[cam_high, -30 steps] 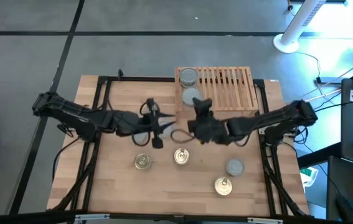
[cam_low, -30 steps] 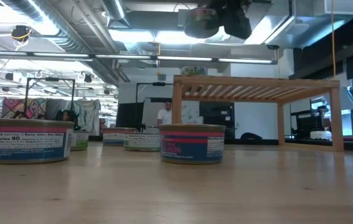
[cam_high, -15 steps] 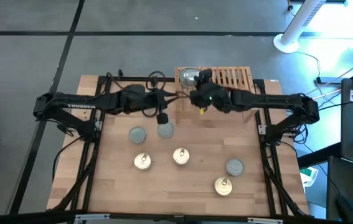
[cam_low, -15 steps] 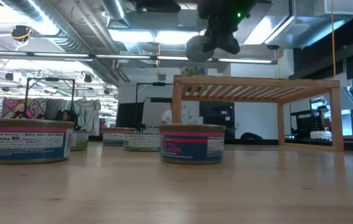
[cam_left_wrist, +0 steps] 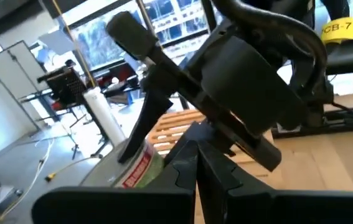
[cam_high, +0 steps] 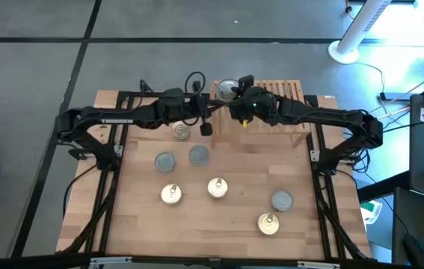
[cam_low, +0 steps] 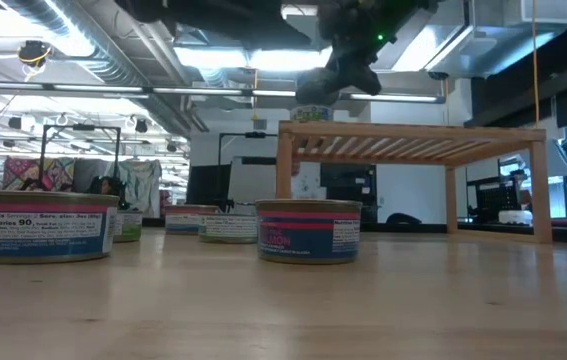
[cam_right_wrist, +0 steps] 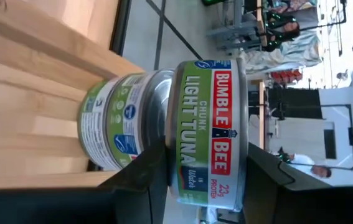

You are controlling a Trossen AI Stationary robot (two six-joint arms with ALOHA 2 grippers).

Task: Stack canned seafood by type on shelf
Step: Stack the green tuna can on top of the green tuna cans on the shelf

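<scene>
The left gripper (cam_high: 206, 128) is seen closed and empty above the table (cam_high: 301, 239), just beside the shelf's near-left corner, with a gold-topped tin (cam_high: 181, 132) below it. Six more tins (cam_high: 217, 187) are spread over the planks nearer the front. The shelf (cam_high: 283, 112) stands at the table's far edge. At its left end, a Bumble Bee tuna tin (cam_right_wrist: 208, 130) is gripped between the fingers of the right gripper (cam_high: 235, 99), just above another tuna tin (cam_right_wrist: 117, 127) that rests on the slats.
</scene>
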